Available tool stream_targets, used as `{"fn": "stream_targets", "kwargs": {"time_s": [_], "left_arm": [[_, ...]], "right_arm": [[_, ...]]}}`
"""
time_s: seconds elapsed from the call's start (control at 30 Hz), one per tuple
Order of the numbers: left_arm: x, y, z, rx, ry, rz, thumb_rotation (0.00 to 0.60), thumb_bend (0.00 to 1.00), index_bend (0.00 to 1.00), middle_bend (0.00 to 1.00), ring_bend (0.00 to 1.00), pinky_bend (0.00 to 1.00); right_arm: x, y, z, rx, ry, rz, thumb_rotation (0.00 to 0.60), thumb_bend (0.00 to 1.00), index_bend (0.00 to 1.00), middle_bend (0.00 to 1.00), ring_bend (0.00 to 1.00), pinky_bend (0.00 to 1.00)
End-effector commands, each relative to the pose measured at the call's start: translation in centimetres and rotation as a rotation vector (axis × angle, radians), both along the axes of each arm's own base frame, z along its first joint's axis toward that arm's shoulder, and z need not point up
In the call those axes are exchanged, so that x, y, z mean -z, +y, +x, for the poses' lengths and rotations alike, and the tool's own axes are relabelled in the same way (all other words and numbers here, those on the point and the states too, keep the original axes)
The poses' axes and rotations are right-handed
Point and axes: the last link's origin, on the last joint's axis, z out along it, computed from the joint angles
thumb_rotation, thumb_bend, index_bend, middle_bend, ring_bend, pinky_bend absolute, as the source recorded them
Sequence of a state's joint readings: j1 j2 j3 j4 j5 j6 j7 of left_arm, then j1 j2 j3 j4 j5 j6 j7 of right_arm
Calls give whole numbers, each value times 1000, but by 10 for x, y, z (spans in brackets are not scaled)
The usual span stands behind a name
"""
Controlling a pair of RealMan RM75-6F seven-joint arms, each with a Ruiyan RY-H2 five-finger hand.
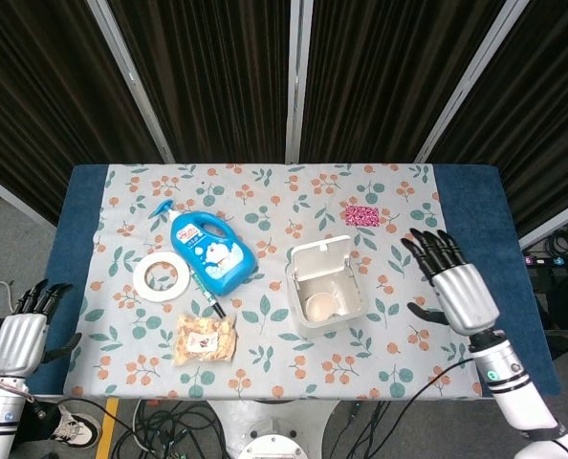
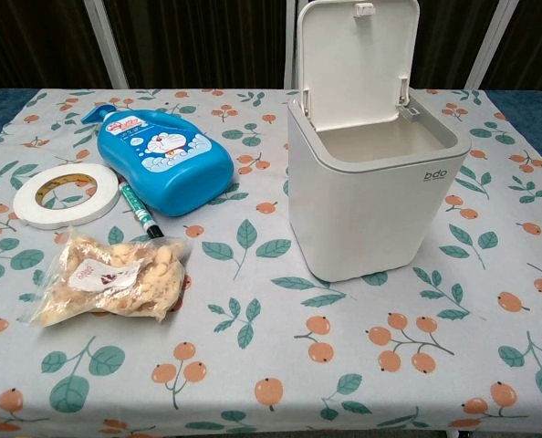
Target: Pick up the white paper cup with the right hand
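Note:
The white paper cup (image 1: pixel 319 306) lies inside the small white bin (image 1: pixel 299 304), its mouth facing up in the head view; the chest view hides it behind the bin's wall (image 2: pixel 371 214). My right hand (image 1: pixel 454 285) hovers to the right of the bin with fingers spread and nothing in it. My left hand (image 1: pixel 22 330) hangs off the table's left edge, fingers apart and empty. Neither hand shows in the chest view.
The bin's lid (image 2: pixel 357 57) stands open. A blue bottle (image 1: pixel 210 251), a tape roll (image 1: pixel 161 274), a green marker (image 2: pixel 139 212) and a snack bag (image 1: pixel 206 339) lie on the left half. A pink packet (image 1: pixel 361 214) sits behind the bin.

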State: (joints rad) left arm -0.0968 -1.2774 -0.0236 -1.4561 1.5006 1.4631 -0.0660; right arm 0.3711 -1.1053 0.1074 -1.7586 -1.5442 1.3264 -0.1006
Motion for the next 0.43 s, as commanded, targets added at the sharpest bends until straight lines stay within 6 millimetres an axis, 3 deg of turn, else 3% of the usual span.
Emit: {"fn": "stream_targets", "kwargs": {"time_s": [0.03, 0.23, 0.43], "left_arm": [[0, 1, 2, 6, 1, 2, 600, 230, 161, 154, 31, 125], [-3, 5, 8, 26, 6, 13, 600, 230, 161, 154, 30, 125], [-4, 5, 8, 23, 12, 19, 600, 229, 161, 154, 30, 125]], "right_arm": [[-10, 14, -58, 164, 92, -51, 600, 46, 0, 0, 0, 0], [-5, 30, -96, 268, 142, -51, 600, 47, 0, 0, 0, 0], [4, 38, -114, 304, 131, -50, 600, 51, 0, 0, 0, 0]]}}
